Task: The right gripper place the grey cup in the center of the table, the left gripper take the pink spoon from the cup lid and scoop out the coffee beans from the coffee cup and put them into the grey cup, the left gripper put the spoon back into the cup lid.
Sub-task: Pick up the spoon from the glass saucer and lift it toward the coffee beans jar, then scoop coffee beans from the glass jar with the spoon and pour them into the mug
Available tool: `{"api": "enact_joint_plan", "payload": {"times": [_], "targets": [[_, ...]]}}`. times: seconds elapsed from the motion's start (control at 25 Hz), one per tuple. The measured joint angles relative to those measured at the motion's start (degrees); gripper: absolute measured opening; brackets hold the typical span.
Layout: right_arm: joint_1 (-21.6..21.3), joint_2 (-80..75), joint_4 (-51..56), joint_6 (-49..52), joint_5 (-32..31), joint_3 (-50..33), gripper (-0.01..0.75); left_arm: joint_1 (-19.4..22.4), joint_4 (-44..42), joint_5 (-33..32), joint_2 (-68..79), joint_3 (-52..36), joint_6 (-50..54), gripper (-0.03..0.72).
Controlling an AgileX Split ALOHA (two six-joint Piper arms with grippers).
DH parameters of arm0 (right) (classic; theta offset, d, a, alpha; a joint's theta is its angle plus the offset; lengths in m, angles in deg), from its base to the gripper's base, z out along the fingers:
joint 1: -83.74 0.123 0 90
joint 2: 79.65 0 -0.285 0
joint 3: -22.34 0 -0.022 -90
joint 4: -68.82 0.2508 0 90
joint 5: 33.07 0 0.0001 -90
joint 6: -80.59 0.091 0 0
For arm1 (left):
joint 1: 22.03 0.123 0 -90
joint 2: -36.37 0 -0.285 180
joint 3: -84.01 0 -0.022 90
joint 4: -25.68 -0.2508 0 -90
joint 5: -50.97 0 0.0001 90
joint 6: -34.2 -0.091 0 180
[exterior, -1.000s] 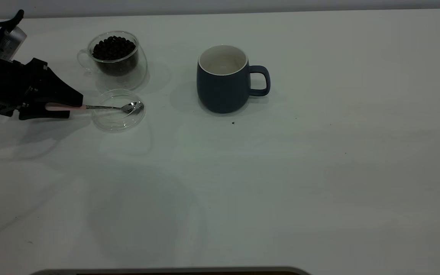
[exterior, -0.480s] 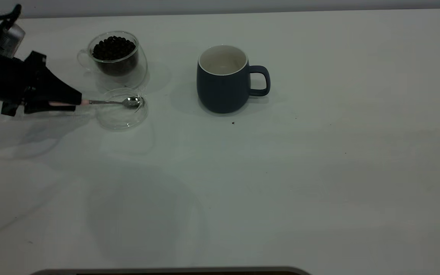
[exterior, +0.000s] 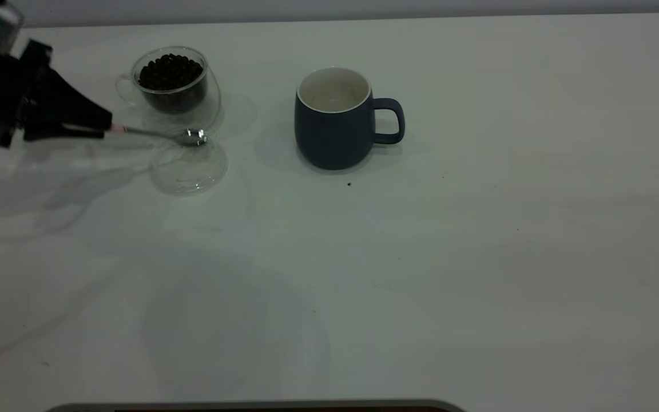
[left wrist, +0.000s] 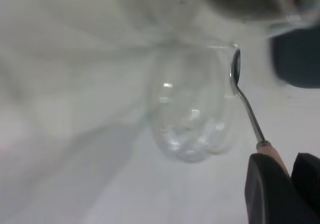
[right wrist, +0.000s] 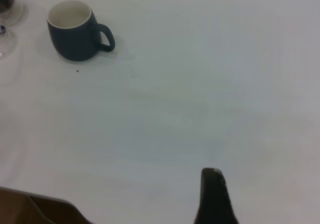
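From the outside camera: the left gripper (exterior: 103, 129) has come up and back toward the far-left edge since half a second ago, and the pink spoon (exterior: 158, 134) rides with it, its jaws clamped on the pink handle. The shiny bowl, which a second ago lay inside the cup lid (exterior: 188, 167), now hangs over the lid's far rim, just in front of the coffee cup (exterior: 172, 86). The lid itself has slid a touch to the right on the bench (exterior: 478, 257). The coffee beans (exterior: 170, 71) are heaped in the glass cup as before, and the grey cup (exterior: 338, 118) has not budged, upright near mid-bench with its handle to the right. The arm slants down from the upper left, with the spoon reaching out almost level to the right. No writing can be read anywhere.

Left wrist camera: the black fingers (left wrist: 267, 186) pinch the pink end of the spoon (left wrist: 245, 101), and the metal neck runs out to the bowl at the edge of the lid (left wrist: 192, 111), which sits bare on the bench.

Right wrist camera: the right gripper (right wrist: 214, 196) sits parked well away, only one dark finger showing, so I cannot tell how its jaws stand. The grey cup (right wrist: 75, 33) sits far off across the bench.
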Motion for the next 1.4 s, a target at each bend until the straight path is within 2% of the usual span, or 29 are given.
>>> {"api": "enact_joint_plan", "payload": {"times": [0.2,0.36,0.44,0.64,1.12,1.4], "targets": [[0.0,0.0,0.0,0.0,0.0,0.0,0.551,0.06,-1.32,-5.99,-5.19,0.17,0.55,0.122],[0.0,0.0,0.0,0.0,0.0,0.0,0.551,0.06,-1.79,-10.92,-7.92,4.47,1.07,0.122],[0.0,0.0,0.0,0.0,0.0,0.0,0.551,0.06,-1.79,-9.88,-8.21,7.51,2.89,0.122],[0.0,0.0,0.0,0.0,0.0,0.0,0.551,0.18,-1.96,-2.08,-7.11,10.29,7.11,0.122],[0.0,0.0,0.0,0.0,0.0,0.0,0.551,0.24,0.85,1.87,1.37,10.34,5.86,0.122],[0.0,0.0,0.0,0.0,0.0,0.0,0.551,0.24,1.74,1.4,2.71,10.34,5.82,0.122]]}}
